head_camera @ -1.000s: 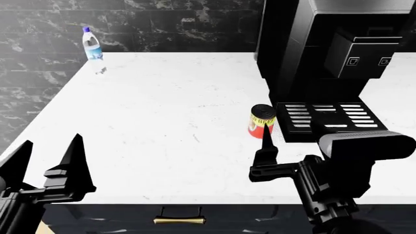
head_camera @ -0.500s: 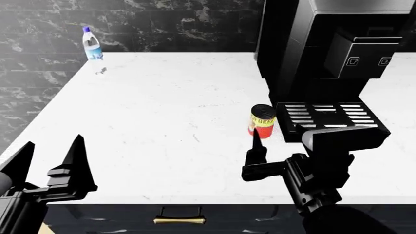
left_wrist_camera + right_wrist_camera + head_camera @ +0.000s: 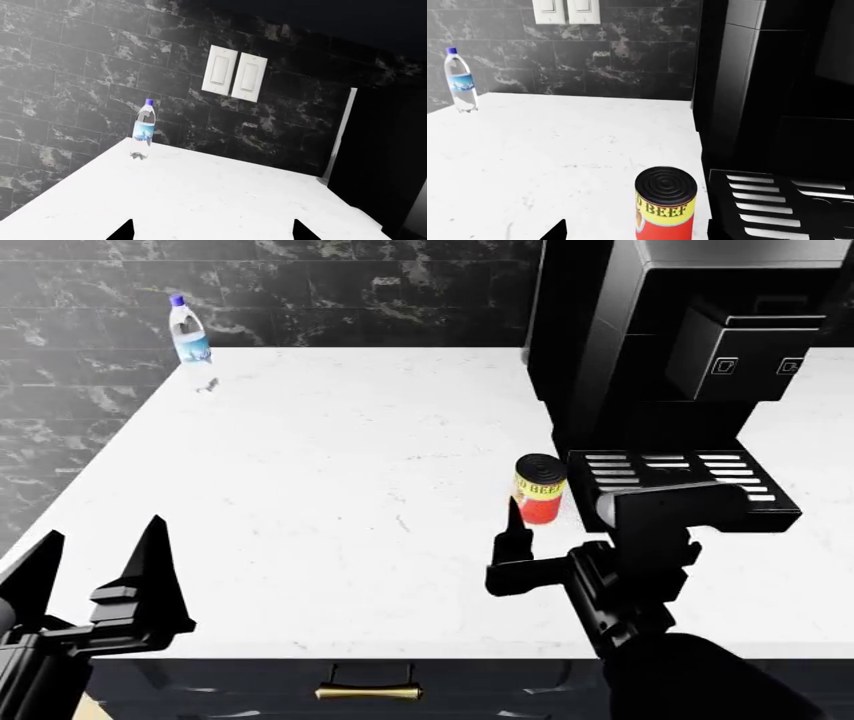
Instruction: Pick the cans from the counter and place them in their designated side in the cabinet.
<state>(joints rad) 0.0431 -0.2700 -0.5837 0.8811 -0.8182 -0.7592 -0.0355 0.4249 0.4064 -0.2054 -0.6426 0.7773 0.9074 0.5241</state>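
Note:
The yellow-over-red "BEEF" can point(image 3: 539, 490) stands upright on the white counter point(image 3: 334, 460), just left of the coffee machine's drip tray. My right gripper point(image 3: 637, 232) is open. The can point(image 3: 666, 202) stands just ahead of it, in line with the gap between the fingers and untouched. In the head view only its left finger point(image 3: 511, 530) shows, just in front and to the left of the can. My left gripper point(image 3: 91, 575) is open and empty over the counter's front left edge; it also shows in the left wrist view point(image 3: 213, 232). The all-red can is out of view.
A tall black coffee machine point(image 3: 667, 340) with a slotted drip tray point(image 3: 674, 480) stands right of the can. A clear bottle with a blue label point(image 3: 188, 330) stands at the far left corner by the dark tiled wall. A drawer handle point(image 3: 367, 692) sits below the counter edge.
My right gripper has moved forward and a little left, closer to the BEEF can. The left gripper has barely moved. The can has not moved.

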